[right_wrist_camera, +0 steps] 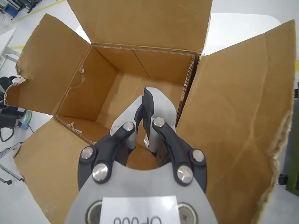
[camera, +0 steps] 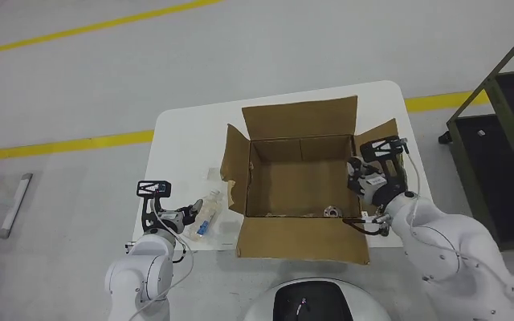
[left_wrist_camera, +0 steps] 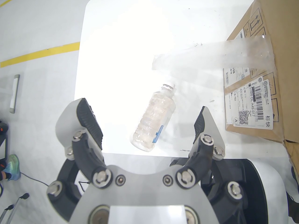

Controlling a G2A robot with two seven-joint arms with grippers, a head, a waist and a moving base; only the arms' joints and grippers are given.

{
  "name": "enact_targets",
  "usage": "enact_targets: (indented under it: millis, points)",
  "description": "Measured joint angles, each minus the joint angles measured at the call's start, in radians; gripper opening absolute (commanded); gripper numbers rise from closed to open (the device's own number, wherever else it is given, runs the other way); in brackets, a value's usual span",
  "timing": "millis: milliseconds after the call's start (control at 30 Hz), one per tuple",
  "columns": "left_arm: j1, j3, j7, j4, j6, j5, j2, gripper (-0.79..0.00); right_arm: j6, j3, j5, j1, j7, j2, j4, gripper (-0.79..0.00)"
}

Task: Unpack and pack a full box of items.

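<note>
Left gripper [left_wrist_camera: 143,107] is wide open, both pads bare. The clear plastic bottle [left_wrist_camera: 154,120] lies on its side on the white table [left_wrist_camera: 116,47] just ahead of the fingers, lined up with the gap between them and touching neither. Its base is nearest the hand and its neck points away. Beyond the bottle we see a clear plastic strip [left_wrist_camera: 210,52] reaching out from the cardboard box [left_wrist_camera: 261,75], which stands off to one side of this hand.

Over to the right gripper [right_wrist_camera: 147,99]: the fingers are pressed together with nothing visible between them. It is poised over the open box [right_wrist_camera: 140,66], its tips pointing nearly level across it, flaps splayed all around. From above, this hand [camera: 357,175] sits at the box's side wall, with a small grey round item [camera: 329,212] on the box floor near it.
</note>
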Motion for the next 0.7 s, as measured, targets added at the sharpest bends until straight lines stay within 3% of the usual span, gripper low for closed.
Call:
enact_targets:
  millis: [433,500,700]
  points:
    - [0.0,0.0,0.0,0.0,0.0,0.0,0.0,0.0,-0.022,-0.017,-0.025,0.01,-0.003,0.003,-0.015,-0.785]
    - [0.0,0.0,0.0,0.0,0.0,0.0,0.0,0.0,-0.052,-0.066,-0.139,0.042,0.029,0.006,-0.035,-0.785]
    - [0.0,0.0,0.0,0.0,0.0,0.0,0.0,0.0,-0.009,-0.272,-0.517,0.208,0.224,-0.009,0.022,-0.785]
